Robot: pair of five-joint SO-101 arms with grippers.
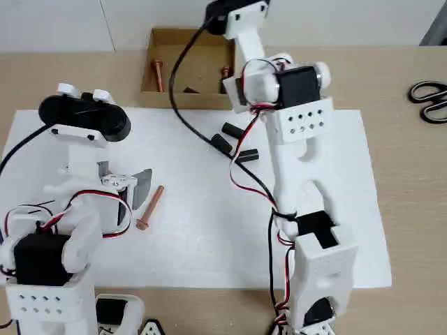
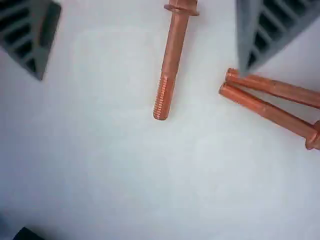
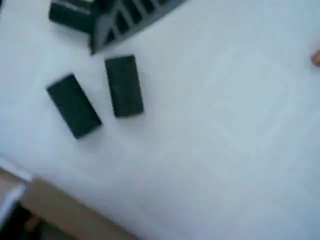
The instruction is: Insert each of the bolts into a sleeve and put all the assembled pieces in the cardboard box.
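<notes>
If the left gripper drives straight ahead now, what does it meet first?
Probably the lone bolt lying between the left gripper's open jaws, or the white sheet under it; depth is unclear.

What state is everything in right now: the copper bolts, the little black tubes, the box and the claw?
Left gripper: open, holding nothing.
Bolt: lying flat on the white sheet between that gripper's fingers, no sleeve on it.
Two more bolts: lying side by side, also bare.
Sleeves: three lying loose on the sheet, no bolts in them.
Cardboard box: open on top, copper pieces already inside.
</notes>
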